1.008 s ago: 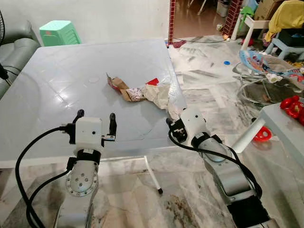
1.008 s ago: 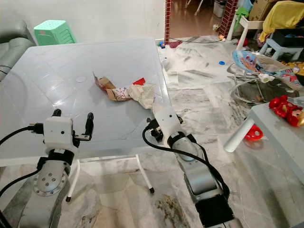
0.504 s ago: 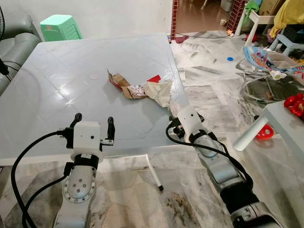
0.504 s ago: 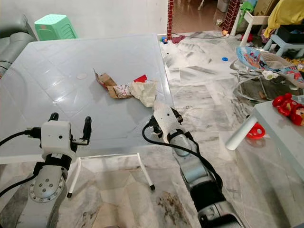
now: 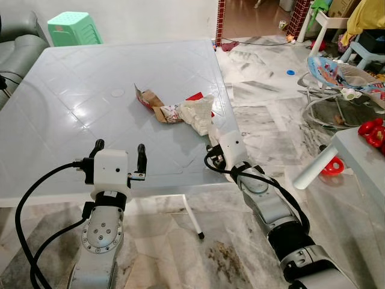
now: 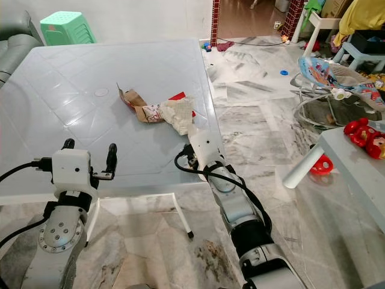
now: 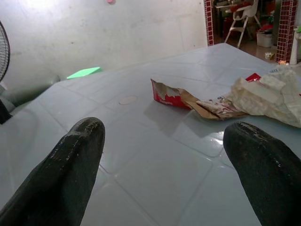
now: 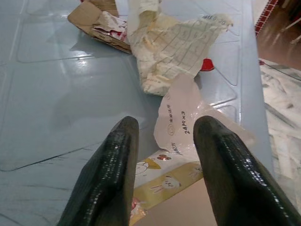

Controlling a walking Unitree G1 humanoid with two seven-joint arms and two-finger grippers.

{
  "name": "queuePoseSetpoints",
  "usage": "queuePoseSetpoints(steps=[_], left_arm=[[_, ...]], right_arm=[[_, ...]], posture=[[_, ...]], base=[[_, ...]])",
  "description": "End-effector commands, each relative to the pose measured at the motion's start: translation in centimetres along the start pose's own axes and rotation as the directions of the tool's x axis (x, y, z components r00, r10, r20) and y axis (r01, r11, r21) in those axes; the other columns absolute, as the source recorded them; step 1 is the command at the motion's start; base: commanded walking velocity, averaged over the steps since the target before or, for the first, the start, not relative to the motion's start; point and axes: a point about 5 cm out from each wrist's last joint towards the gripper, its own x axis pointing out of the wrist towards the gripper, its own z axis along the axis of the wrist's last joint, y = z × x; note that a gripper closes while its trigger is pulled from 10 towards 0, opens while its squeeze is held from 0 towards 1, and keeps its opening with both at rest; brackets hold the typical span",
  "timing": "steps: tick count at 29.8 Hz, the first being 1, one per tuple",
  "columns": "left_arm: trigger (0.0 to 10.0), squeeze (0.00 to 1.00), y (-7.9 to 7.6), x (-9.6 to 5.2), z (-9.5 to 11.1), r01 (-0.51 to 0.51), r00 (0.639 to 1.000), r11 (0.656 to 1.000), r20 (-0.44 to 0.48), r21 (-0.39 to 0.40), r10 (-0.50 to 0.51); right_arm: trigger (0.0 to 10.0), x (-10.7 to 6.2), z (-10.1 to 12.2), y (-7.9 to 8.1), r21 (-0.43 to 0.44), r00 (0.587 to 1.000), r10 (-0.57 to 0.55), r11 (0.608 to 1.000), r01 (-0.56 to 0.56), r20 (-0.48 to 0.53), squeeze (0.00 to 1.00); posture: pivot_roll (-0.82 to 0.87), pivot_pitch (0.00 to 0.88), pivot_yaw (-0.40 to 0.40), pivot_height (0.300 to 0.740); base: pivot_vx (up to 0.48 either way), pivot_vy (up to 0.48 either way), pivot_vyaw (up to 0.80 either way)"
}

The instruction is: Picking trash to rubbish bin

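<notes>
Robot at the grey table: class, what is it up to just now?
The robot is clearing litter from the grey table. Its right pincer is stretched out over the table's right edge, fingers open, just above a white wrapper next to a crumpled paper and torn cardboard. Nothing is gripped yet. The left pincer hovers open over the near edge, apart from the pile.
</notes>
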Motion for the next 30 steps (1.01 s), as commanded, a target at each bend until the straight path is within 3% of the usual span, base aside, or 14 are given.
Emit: queuePoseSetpoints(steps=[1, 30], left_arm=[[10.0, 0.0, -0.1, 0.0, -0.1, -0.008, 1.0, 1.0, -0.005, 0.007, 0.008], [10.0, 0.0, -0.3, 0.5, 0.0, -0.036, 0.999, 0.999, 0.008, 0.0, 0.036]], right_arm=[[0.0, 0.2, 0.2, -0.4, 0.005, 1.0, 0.004, 1.0, -0.004, 0.004, 0.0], [0.0, 0.1, 2.2, 0.9, 0.046, 0.985, 0.128, 0.99, -0.134, 0.12, 0.0]], posture=[[0.13, 0.107, -0.044, 0.74], [0.1, 0.11, -0.058, 0.74]], base=[[0.0, 0.0, 0.0], [0.0, 0.0, 0.0]])
